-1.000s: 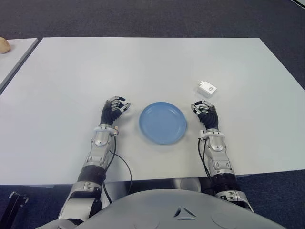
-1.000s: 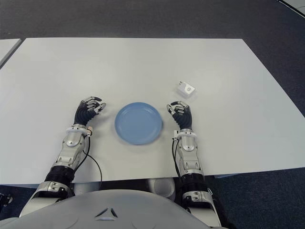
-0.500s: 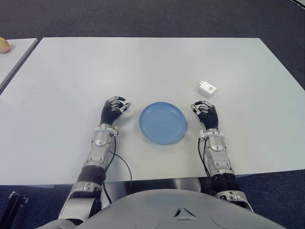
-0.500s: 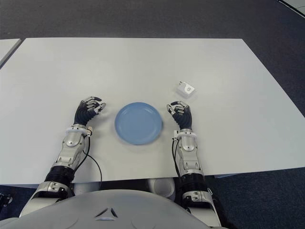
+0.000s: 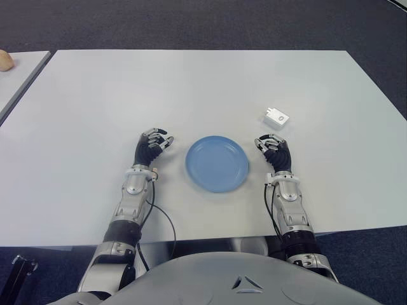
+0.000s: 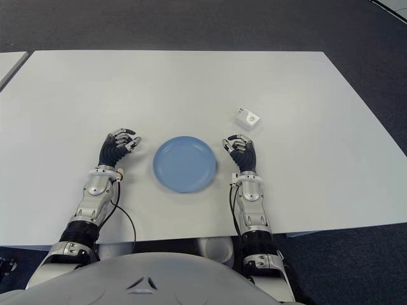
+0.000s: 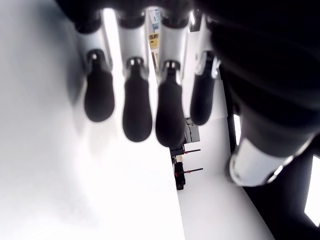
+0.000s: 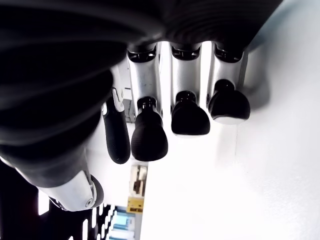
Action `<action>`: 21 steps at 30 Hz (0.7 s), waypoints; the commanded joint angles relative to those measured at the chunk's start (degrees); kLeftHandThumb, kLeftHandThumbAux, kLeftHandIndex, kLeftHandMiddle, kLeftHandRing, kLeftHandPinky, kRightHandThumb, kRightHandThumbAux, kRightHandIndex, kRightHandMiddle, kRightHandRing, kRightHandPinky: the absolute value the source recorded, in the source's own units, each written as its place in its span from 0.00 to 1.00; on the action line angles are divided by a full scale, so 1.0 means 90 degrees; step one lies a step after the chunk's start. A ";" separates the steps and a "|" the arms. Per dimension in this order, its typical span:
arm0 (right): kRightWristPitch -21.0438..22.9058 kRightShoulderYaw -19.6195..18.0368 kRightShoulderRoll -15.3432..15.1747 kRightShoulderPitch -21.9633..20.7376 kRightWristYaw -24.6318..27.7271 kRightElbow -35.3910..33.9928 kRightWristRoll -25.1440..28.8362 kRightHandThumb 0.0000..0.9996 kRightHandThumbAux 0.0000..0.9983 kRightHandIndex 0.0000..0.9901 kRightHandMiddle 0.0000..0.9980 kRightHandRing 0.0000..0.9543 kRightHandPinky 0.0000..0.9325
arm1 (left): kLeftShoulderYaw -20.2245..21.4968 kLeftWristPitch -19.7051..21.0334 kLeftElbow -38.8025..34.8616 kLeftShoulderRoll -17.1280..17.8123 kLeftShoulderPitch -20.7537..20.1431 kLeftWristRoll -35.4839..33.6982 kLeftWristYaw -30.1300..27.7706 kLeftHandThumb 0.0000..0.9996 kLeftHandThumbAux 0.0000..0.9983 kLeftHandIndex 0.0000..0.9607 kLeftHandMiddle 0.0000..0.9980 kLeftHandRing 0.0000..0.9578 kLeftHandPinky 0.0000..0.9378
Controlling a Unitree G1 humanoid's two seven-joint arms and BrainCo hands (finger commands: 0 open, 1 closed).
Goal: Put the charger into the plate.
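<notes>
A small white charger lies on the white table, to the right of centre. Nearer to me sits a round blue plate with nothing in it. My right hand shows just right of the plate and a short way in front of the charger, apart from both. In the right wrist view its fingers are relaxed and hold nothing. My left hand shows to the left of the plate, and its fingers are also loosely curled around nothing.
A second table adjoins at the far left, with a tan object on it. Dark carpet surrounds the tables. The table's front edge runs close under my forearms.
</notes>
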 commanded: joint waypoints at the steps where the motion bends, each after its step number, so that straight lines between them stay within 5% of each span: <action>1: -0.0356 0.0095 -0.0097 -0.0109 -0.0262 -0.0010 -0.0347 0.70 0.73 0.43 0.79 0.86 0.90 | 0.0000 0.0164 0.0140 0.0002 0.0117 0.0037 -0.0036 0.71 0.72 0.45 0.67 0.69 0.68; 5: -0.0353 0.0110 -0.0173 -0.0368 -0.0461 -0.0066 -0.0577 0.70 0.73 0.43 0.76 0.83 0.86 | -0.0004 0.0152 0.0148 0.0003 0.0114 0.0038 -0.0042 0.71 0.72 0.45 0.67 0.69 0.68; 8: -0.0361 0.0148 -0.0422 -0.0793 -0.0798 0.0023 -0.1059 0.79 0.70 0.43 0.57 0.62 0.63 | -0.0009 0.0131 0.0159 0.0003 0.0110 0.0047 -0.0037 0.71 0.72 0.45 0.67 0.69 0.69; 10: -0.0463 0.0179 -0.0605 -0.0967 -0.0977 0.0237 -0.1315 0.69 0.66 0.26 0.40 0.44 0.46 | -0.0009 0.0109 0.0171 0.0003 0.0108 0.0049 -0.0032 0.71 0.72 0.45 0.67 0.69 0.69; 13: -0.0546 0.0187 -0.0810 -0.1219 -0.1153 0.0598 -0.1501 0.64 0.58 0.14 0.24 0.26 0.31 | -0.0007 0.0088 0.0187 0.0005 0.0105 0.0044 -0.0029 0.71 0.72 0.45 0.67 0.69 0.68; 21: -0.0436 0.0378 -0.1268 -0.2157 -0.1783 0.1666 -0.2083 0.60 0.40 0.01 0.03 0.03 0.04 | 0.0012 0.0052 0.0165 0.0000 0.0121 0.0055 0.0026 0.71 0.72 0.45 0.66 0.67 0.67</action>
